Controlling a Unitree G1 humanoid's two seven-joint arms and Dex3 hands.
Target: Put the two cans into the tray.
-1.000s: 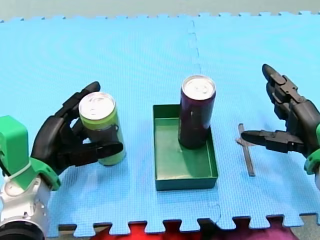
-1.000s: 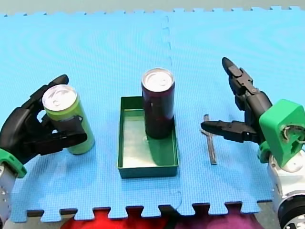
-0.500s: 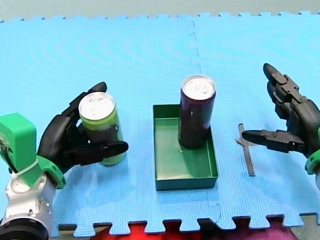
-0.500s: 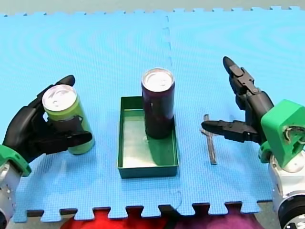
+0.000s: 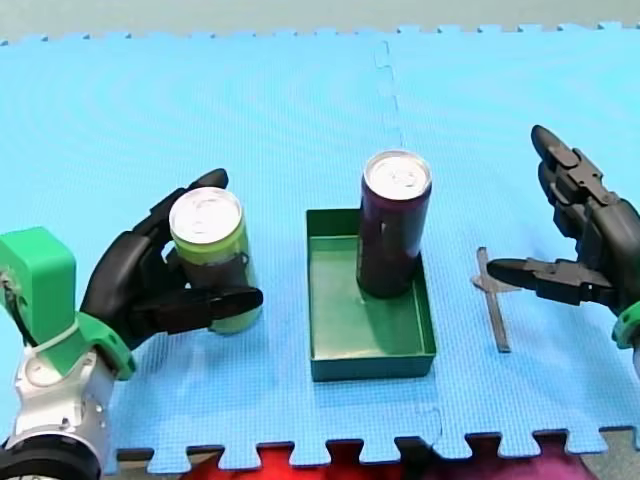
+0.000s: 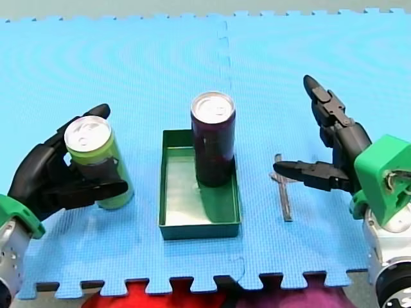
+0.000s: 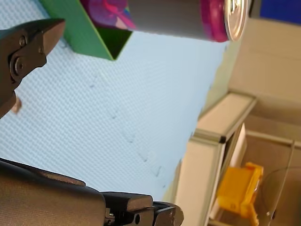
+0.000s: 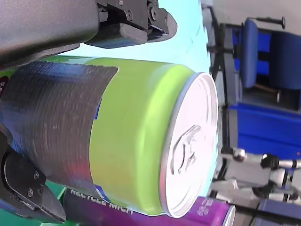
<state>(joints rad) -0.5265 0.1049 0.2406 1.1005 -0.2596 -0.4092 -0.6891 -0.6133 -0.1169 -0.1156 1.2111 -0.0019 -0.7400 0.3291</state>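
Left robot hand (image 5: 160, 292) grips green can (image 5: 230, 260); I next swing it right into tray (image 5: 370, 364), beside purple can (image 5: 392, 240). Right robot hand (image 5: 592, 245), beyond tray, empty.

Lower centre lay the tray (image 5: 370, 342), first can (image 5: 393, 232) upright in its far end. Left of tray sat second can (image 5: 206, 217), gripped by left hand (image 5: 140, 292).

Lime-green can (image 5: 222, 245); dark purple can (image 5: 392, 235); green tray (image 5: 370, 365); blue mat (image 5: 250, 120).
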